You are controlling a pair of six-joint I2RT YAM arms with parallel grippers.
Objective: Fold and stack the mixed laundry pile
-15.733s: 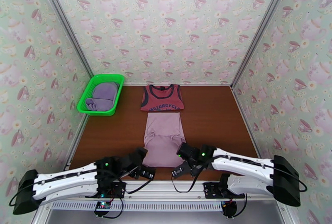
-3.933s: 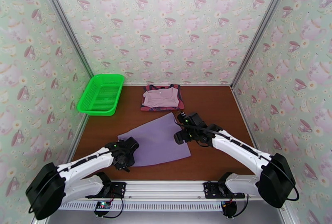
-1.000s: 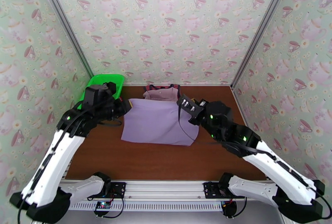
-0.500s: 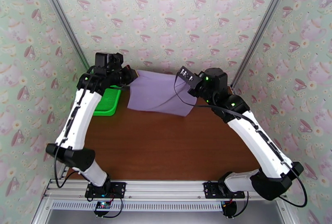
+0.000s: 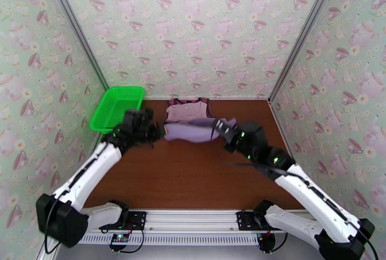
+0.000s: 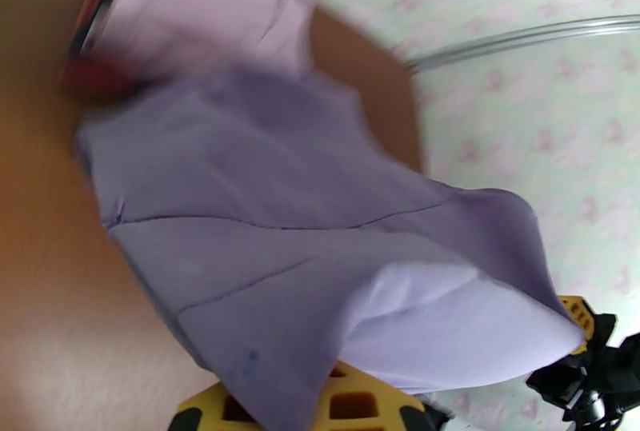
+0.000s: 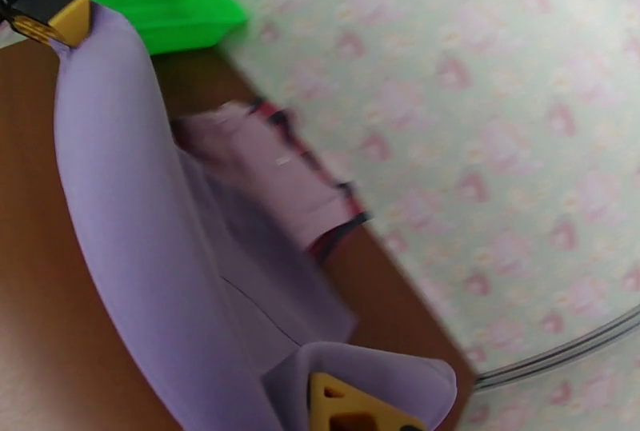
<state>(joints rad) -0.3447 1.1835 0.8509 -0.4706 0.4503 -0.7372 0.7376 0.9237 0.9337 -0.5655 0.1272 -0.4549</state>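
Top external, lavender shirt (image 5: 193, 131), doubled, sagging

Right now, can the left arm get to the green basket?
Probably yes: the green basket sits just beside the left gripper with nothing between, but that gripper is busy holding the purple shirt.

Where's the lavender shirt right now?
Top view: the lavender shirt is at centre-back of the table, pinched between the left fingers and right fingers, just in front of the pink shirt.

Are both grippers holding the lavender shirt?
Yes, the left gripper and right gripper each pinch one end of the lavender shirt, stretched between them.
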